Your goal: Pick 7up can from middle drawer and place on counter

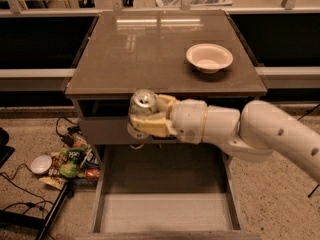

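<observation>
My gripper (145, 118) is shut on the 7up can (143, 103), whose silver top with pull tab faces up. It holds the can upright in the air, in front of the cabinet's upper drawer front and just below the front edge of the counter (150, 49). The middle drawer (165, 209) is pulled out below, its plank floor bare. My white arm reaches in from the right.
A cream bowl (209, 57) sits on the counter's right side. Snack bags and a small white bowl (65, 161) lie on the floor left of the cabinet, with black cables nearby. Dark shelving runs left and right of the counter.
</observation>
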Robot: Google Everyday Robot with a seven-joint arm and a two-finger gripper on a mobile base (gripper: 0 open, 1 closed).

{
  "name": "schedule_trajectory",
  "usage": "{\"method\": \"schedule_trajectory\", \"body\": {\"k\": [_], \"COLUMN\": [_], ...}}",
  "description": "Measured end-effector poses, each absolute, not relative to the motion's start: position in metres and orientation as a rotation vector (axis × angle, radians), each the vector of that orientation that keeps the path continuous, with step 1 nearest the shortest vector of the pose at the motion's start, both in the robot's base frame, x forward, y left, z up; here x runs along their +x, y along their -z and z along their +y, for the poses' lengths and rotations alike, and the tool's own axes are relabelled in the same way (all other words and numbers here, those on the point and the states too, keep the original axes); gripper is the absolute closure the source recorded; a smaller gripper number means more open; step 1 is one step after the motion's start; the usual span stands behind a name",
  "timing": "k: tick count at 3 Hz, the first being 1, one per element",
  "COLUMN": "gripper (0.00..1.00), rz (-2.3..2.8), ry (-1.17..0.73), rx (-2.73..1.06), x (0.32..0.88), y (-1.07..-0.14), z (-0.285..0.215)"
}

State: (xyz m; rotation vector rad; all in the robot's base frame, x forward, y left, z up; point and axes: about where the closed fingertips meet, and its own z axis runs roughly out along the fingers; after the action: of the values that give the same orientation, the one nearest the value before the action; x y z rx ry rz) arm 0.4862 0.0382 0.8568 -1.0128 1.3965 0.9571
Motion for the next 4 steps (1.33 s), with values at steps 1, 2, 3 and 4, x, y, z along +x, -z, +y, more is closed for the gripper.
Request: {"method": "schedule_trajectory", "body": {"k": [1,2,3,4], "gripper": [1.00,1.00,1.00,1.00], "rz": [1.408,1.478,1.544,1.623], "ry": [-0.874,-0.746,-0.644,-0.606], "rx": [-0.953,-0.870,-0.818,-0.807], "x": [0.540,0.609,0.668,0.723], "y": [-0.926,-0.960,-0.967,-0.941], "z": [0.053,0.053,0.052,0.063]}}
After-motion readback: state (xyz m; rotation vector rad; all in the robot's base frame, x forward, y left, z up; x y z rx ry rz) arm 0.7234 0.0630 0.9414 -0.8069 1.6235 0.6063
